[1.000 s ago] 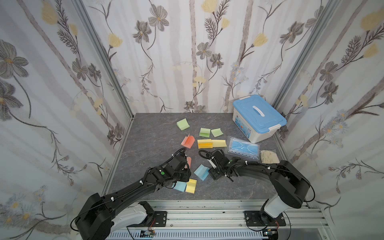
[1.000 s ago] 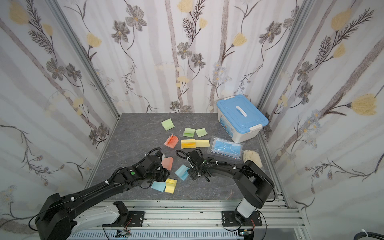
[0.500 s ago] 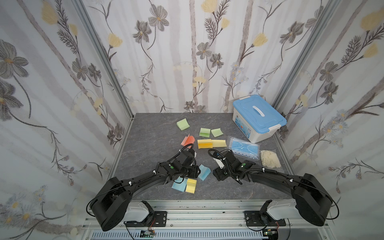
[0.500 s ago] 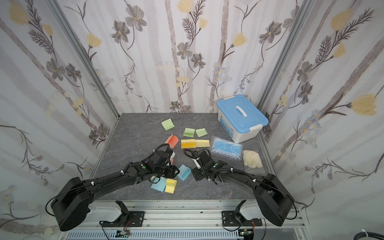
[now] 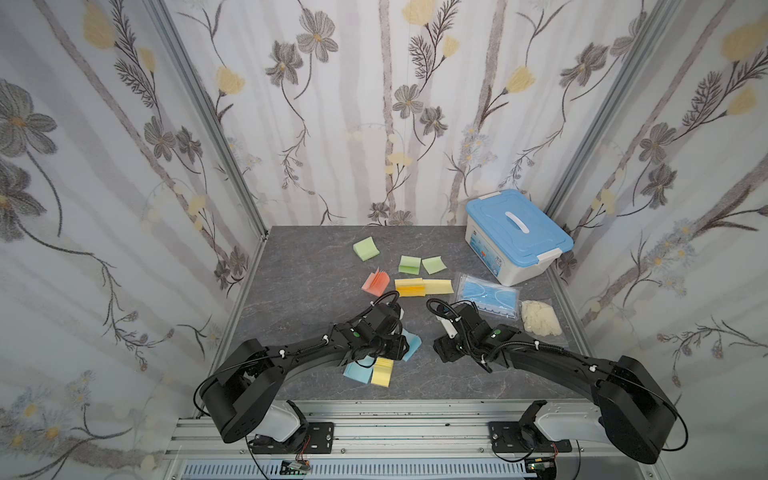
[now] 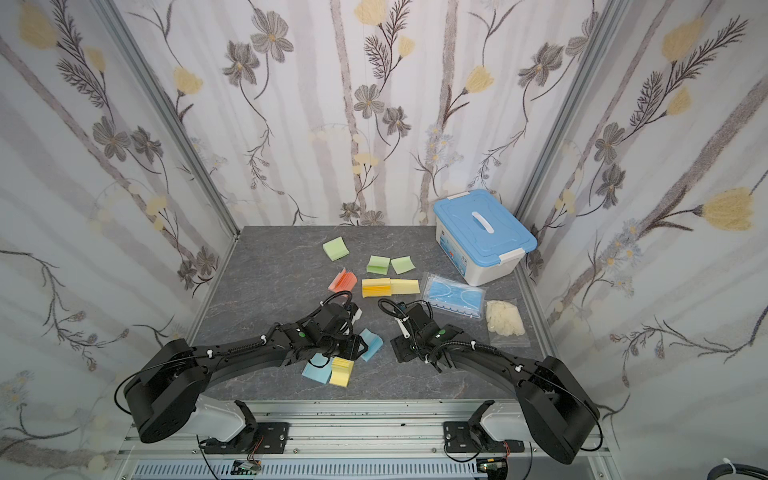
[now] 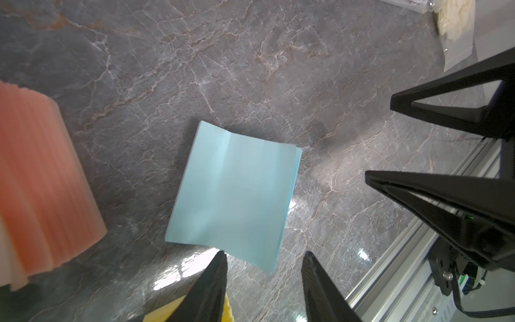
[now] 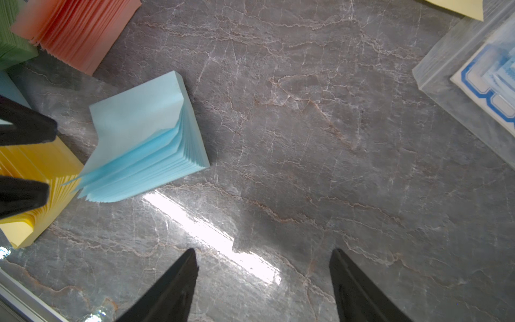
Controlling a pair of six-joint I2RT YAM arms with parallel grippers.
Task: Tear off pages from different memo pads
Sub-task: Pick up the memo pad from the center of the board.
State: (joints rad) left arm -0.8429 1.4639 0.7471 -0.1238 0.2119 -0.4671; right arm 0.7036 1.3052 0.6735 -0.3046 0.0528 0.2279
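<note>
1. Top views both show nine coloured paper squares on the grey counter (image 5: 307,266): three green, three yellow, two light blue and one salmon. At that range I cannot sort every square into memo pads or single pages.
2. At the back, a lone green square (image 5: 365,248) lies apart. A second green square (image 5: 409,264) lies just beside a third green square (image 5: 433,264). A fanned salmon pad (image 5: 376,281) lies near a deep yellow pad (image 5: 409,287), which touches a pale yellow square (image 5: 437,286).
3. At the front, a light blue pad (image 5: 411,347) lies between the two arms. A light blue square (image 5: 356,372) and a front yellow pad (image 5: 382,372) touch, partly under the left arm.
4. Left wrist view adds a second salmon pad (image 7: 41,181), which the left arm hides from above.
5. On the right side stand one blue-lidded box (image 5: 519,232), one clear packet of blue masks (image 5: 488,297) and one bag of cream gloves (image 5: 540,318).
6. Left fingers (image 7: 211,287) are partly spread and grasp nothing. One tip sits at the light blue pad's near edge; I cannot tell whether it touches.
7. Right fingers (image 8: 175,290) are spread wide and empty over bare counter, apart from that pad.
</note>
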